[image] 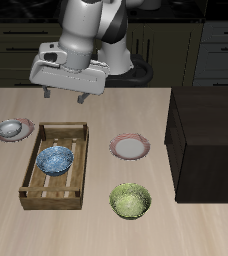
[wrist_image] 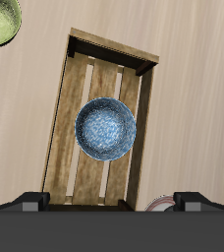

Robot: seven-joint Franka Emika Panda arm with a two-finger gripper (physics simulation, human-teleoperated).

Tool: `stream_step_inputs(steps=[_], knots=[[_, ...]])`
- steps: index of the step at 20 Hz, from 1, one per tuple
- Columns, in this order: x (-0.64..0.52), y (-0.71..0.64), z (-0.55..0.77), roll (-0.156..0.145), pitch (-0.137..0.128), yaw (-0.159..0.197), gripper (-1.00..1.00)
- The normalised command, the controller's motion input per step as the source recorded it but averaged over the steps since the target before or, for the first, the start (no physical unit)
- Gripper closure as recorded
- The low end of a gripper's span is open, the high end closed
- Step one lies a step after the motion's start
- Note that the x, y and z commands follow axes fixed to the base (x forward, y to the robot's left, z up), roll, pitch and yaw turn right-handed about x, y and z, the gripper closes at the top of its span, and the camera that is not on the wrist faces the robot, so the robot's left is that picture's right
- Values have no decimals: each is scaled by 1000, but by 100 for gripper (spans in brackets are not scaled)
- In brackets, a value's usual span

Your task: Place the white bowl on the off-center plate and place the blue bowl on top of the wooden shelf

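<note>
— Item: end effector [image: 67, 96]?
— Fingers spread, holding nothing, hanging above the slatted crate [image: 55, 166].
— Bowls?
— Blue bowl [image: 56, 159] inside crate; white bowl [image: 13, 129] on plate beside it, on the desk.

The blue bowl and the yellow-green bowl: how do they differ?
The blue bowl is blue with white speckles; the yellow-green bowl is yellow-green and patterned. The blue bowl sits inside the slatted wooden crate, while the yellow-green bowl stands on the bare table, nearer the front edge. Both are small, round, upright and empty, and the end effector touches neither.
</note>
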Motion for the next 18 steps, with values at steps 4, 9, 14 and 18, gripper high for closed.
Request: stream_step_inputs(steps=[4, 9, 14, 18], knots=[[206, -29, -155, 11, 28, -23, -100], [97, -24, -116, -8, -11, 6, -100], [11, -31, -226, -5, 5, 9, -100], [18, -54, -351, -16, 23, 32, -100]])
